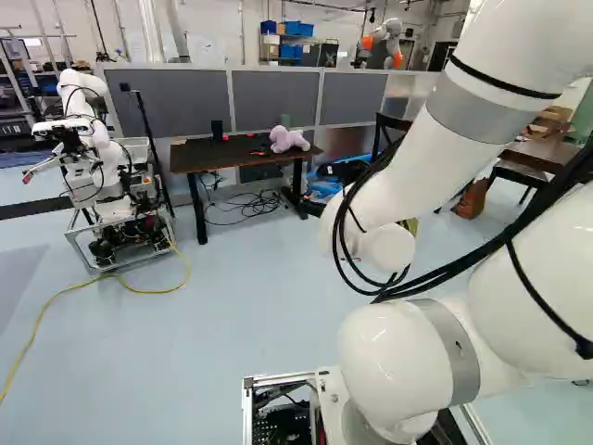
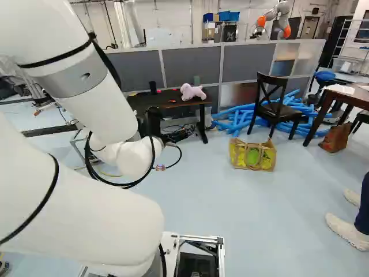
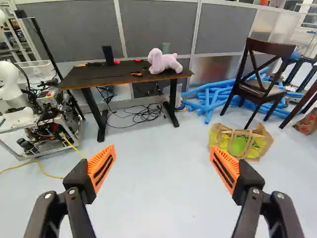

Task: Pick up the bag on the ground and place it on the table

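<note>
The jaws stand wide apart. The bag [image 3: 239,144] sits on the floor [image 3: 157,198] near the chair [image 3: 262,90]; a plush toy [image 3: 159,62] rests near the desk's chair-side edge [image 3: 184,74].

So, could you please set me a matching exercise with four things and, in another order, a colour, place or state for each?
1. Shopping bag
2. Plush toy
3. Chair
4. Gripper

A. Open, with orange pads
B. Dark wood, in front of blue tubes
C. Yellow and tan, on the floor
D. On a dark table

Pairs: 1-C, 2-D, 3-B, 4-A
</note>
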Controlling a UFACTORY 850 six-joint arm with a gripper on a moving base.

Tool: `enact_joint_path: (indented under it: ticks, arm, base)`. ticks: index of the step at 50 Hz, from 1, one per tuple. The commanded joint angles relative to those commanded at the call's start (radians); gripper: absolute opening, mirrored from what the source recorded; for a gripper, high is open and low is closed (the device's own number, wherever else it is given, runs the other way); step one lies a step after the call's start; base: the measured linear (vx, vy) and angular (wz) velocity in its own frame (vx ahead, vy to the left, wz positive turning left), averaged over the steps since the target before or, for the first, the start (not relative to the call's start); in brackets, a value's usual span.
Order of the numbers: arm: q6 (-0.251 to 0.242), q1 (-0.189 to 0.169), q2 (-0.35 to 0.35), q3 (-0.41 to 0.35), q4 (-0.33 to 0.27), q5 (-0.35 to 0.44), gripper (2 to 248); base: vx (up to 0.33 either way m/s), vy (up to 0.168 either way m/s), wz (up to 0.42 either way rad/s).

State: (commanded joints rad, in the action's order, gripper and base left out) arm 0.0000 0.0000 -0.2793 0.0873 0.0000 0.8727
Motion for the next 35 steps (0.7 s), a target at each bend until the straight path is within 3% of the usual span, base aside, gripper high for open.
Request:
enact_joint_path:
  ticks: [35]
  arm:
    - [0.0,0.0,0.0,0.0,0.0,0.0,247]
  base:
    - [0.182,-0.038,-0.199]
